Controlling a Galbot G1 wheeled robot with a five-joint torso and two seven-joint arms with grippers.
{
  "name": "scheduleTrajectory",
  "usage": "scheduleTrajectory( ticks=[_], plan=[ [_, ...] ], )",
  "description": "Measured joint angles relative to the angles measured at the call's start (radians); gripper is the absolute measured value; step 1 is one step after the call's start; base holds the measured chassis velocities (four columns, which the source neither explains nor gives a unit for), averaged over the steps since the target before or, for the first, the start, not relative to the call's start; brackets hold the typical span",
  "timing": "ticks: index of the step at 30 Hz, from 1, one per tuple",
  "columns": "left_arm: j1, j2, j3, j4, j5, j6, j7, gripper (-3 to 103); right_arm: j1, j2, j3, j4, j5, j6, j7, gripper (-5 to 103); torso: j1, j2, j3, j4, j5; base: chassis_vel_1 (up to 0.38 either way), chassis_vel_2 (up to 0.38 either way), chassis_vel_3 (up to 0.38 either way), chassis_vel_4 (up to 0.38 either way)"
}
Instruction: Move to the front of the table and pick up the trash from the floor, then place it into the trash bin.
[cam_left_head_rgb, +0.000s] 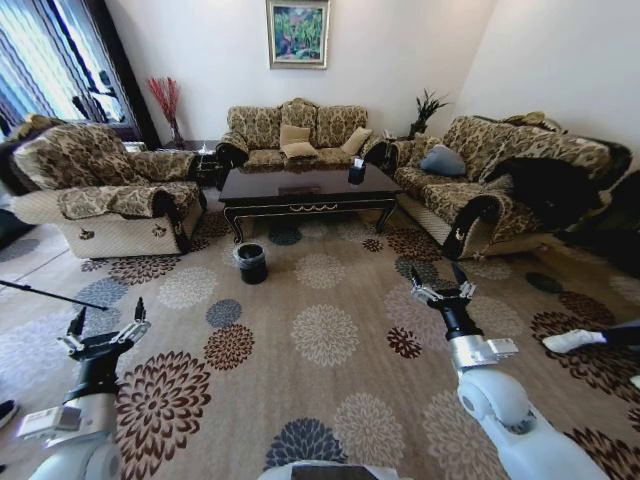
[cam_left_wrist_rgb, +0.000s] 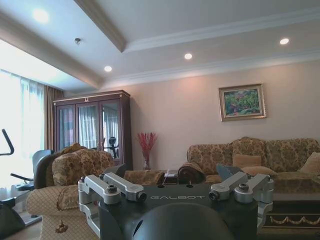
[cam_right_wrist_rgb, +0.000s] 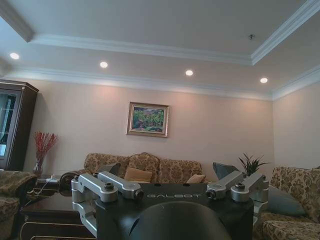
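Your left gripper (cam_left_head_rgb: 106, 319) is held high over the flowered carpet (cam_left_head_rgb: 330, 335) at the near left, its fingers spread apart and holding nothing. Your right gripper (cam_left_head_rgb: 445, 280) stands the same way at the near right, a little farther forward, fingers also spread and empty. Both point toward the sofas.

In the left wrist view you see the left gripper's knuckles (cam_left_wrist_rgb: 176, 197) close before the lens, and behind them a dark cabinet (cam_left_wrist_rgb: 93, 129) and a framed painting (cam_left_wrist_rgb: 242, 102) on the wall. The right wrist view shows the same painting (cam_right_wrist_rgb: 148, 119) above the far sofa (cam_right_wrist_rgb: 145, 170).

Ahead of you, well apart from both grippers, the trash bin (cam_left_head_rgb: 251, 263) stands on the carpet just before the left front leg of the table (cam_left_head_rgb: 300, 190). The table lies across your way, between an armchair (cam_left_head_rgb: 105, 190) on the left and a sofa (cam_left_head_rgb: 480, 180) on the right. A small dark cup (cam_left_head_rgb: 356, 171) stands on its right end. Trash on the floor I cannot make out among the carpet flowers.
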Motion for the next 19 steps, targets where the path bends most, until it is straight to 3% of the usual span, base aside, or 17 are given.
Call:
scheduleTrajectory(
  ticks=[12,19],
  plan=[
    [0.0,0.0,0.0,0.0,0.0,0.0,0.0,100,0.0,0.0,0.0,0.0,0.0,0.0,0.0,100,0.028,0.063,0.035,0.0,0.0,0.0,0.0,0.0,0.0],
    [0.0,0.0,0.0,0.0,0.0,0.0,0.0,100,0.0,0.0,0.0,0.0,0.0,0.0,0.0,100,0.034,0.077,0.043,0.0,0.0,0.0,0.0,0.0,0.0]
  ],
)
